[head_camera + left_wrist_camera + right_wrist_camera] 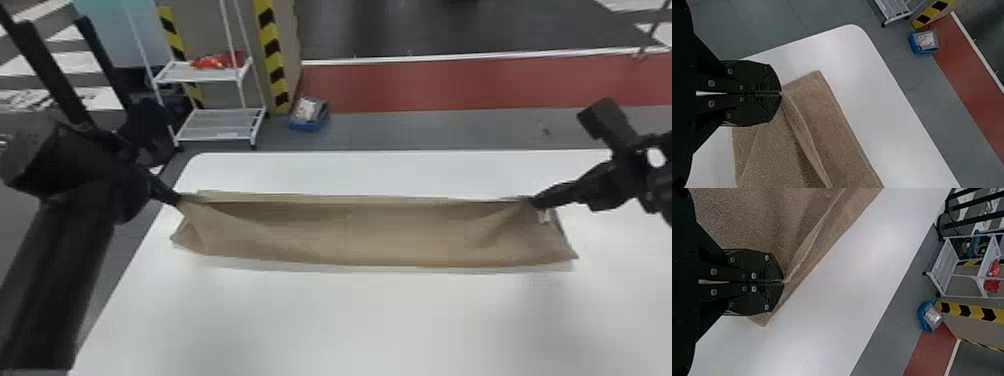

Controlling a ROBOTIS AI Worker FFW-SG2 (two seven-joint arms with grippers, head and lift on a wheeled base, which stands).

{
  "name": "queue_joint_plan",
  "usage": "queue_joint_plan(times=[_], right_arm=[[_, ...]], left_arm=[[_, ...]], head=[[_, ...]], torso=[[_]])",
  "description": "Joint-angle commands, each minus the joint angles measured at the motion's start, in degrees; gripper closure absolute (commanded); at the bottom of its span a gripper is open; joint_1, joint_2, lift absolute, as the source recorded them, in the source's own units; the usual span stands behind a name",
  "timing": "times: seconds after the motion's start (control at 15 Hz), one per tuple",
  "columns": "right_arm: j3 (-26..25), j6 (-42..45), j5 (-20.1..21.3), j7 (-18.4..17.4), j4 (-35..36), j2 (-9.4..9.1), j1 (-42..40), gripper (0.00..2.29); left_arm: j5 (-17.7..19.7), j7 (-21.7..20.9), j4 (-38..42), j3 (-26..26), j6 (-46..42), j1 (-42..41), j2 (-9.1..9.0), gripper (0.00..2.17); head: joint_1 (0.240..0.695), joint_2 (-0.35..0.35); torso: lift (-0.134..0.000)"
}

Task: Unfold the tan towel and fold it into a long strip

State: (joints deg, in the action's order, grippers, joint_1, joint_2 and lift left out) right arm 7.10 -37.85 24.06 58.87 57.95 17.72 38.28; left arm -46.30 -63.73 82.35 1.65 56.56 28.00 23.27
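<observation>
- Left gripper [176, 200] and right gripper [536, 202] angle inward over a white table [350, 320], jaws closed on opposite ends of the tan towel [350, 235].
- Head view captures its full width; left wrist view details a corner beneath the raised edge.

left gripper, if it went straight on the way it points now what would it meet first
Most likely the tan towel: the left gripper is shut on its raised edge, with more cloth just past the fingertips. The white table probably comes next, though the depth is unclear.
</observation>
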Motion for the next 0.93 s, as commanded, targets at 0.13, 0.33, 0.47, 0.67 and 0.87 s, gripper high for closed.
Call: queue_joint_plan(times=[0.13,0.33,0.47,0.67,0.87], right_arm=[[-0.1,0.8,0.6,0.1,-1.2,0.21,0.9,1.18],[0.0,1.0,0.6,0.0,-2.1,-0.05,1.8,1.18],[0.1,1.0,0.9,0.0,-2.3,-0.23,2.1,1.18],[0.1,1.0,2.1,0.0,-2.7,-0.14,2.2,1.18],[0.2,1.0,3.0,0.0,-4.0,-0.23,2.6,1.18]], left_arm=[[0.2,0.4,-2.5,0.0,0.0,2.2,0.64,2.13],[0.2,1.3,-4.1,0.7,0.0,3.9,-0.06,2.13],[0.0,1.7,-5.4,1.5,-0.2,5.1,-0.24,2.13],[-0.3,1.7,-5.9,2.0,-0.2,5.6,-0.42,2.13],[-0.4,2.5,-6.4,2.7,-0.2,6.4,-0.50,2.13]], head=[[0.695,0.129],[0.693,0.132],[0.690,0.132],[0.682,0.127],[0.682,0.121]], torso=[[-0.123],[-0.123],[-0.123],[-0.123],[-0.123]])
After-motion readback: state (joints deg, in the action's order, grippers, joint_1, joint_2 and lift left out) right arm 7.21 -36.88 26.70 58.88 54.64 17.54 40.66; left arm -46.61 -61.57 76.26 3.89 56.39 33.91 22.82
